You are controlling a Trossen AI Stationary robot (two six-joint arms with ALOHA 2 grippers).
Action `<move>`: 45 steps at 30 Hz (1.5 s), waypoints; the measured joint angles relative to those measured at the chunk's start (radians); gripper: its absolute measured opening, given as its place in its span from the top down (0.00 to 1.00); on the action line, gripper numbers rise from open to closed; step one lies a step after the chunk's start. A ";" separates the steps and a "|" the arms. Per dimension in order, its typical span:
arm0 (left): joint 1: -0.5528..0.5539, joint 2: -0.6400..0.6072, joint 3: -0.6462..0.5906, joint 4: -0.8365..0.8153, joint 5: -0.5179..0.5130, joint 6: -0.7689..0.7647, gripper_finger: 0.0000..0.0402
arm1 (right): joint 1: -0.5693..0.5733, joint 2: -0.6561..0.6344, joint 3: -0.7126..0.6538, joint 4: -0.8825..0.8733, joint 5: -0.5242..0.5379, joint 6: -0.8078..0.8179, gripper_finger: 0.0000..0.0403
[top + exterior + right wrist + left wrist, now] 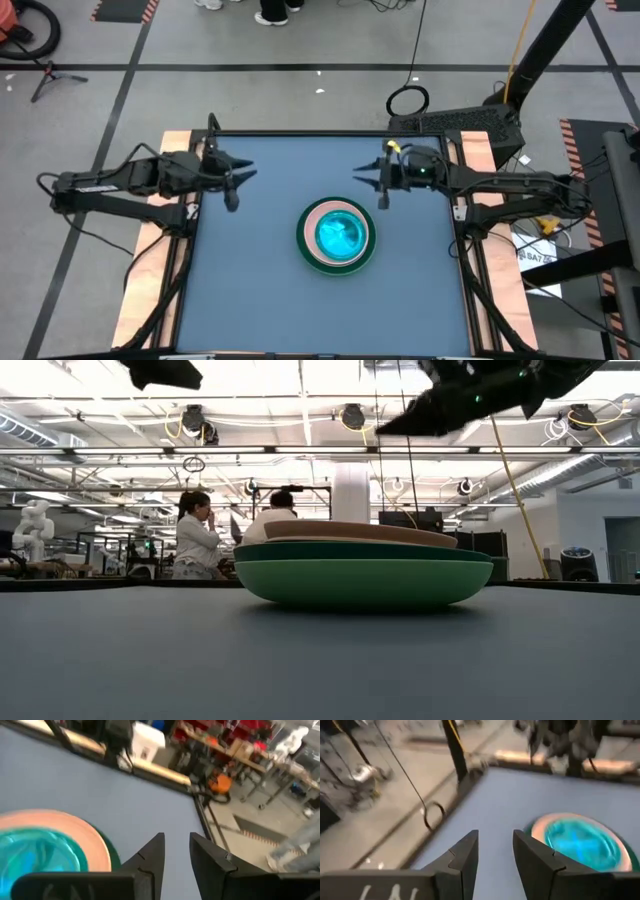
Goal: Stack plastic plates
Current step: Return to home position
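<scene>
One stack of round, smooth plastic plates sits near the middle of the matte blue-grey tabletop. A shallow light green plate lies at the bottom, a dark green one on it, a pink rim above that, and glossy translucent cyan on top; how many plates there are in all cannot be told. The left gripper hangs over the far left, its two dark fingers a narrow gap apart and empty; the right gripper, far right, is likewise slightly parted and empty
</scene>
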State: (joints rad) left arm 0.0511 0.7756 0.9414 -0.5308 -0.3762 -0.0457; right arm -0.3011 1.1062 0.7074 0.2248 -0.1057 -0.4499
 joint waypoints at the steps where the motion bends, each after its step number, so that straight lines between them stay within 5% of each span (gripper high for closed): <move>1: -0.007 0.001 -0.001 -0.026 0.000 -0.016 0.68 | 0.006 -0.010 0.000 0.014 -0.001 0.013 0.79; 7: -0.069 -0.030 -0.009 -0.050 0.040 -0.055 0.68 | 0.014 -0.158 -0.002 -0.013 -0.017 0.115 0.79; 14: -0.178 -0.140 -0.116 0.020 0.038 -0.082 0.68 | 0.015 -0.397 -0.164 -0.017 -0.054 0.203 0.79; 27: -0.226 -0.302 -0.275 0.047 0.037 -0.144 0.68 | 0.015 -0.789 -0.336 -0.123 -0.053 0.203 0.79; 37: -0.311 -0.309 -0.290 0.120 0.039 -0.192 0.68 | 0.014 -0.927 -0.356 -0.197 0.051 0.252 0.79; 45: -0.313 -0.316 -0.300 0.101 0.035 -0.067 0.68 | 0.014 -0.983 -0.356 -0.260 0.069 0.226 0.79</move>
State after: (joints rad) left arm -0.2622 0.4598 0.6414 -0.4298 -0.3412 -0.1132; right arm -0.2871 0.1232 0.3519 -0.0353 -0.0369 -0.2240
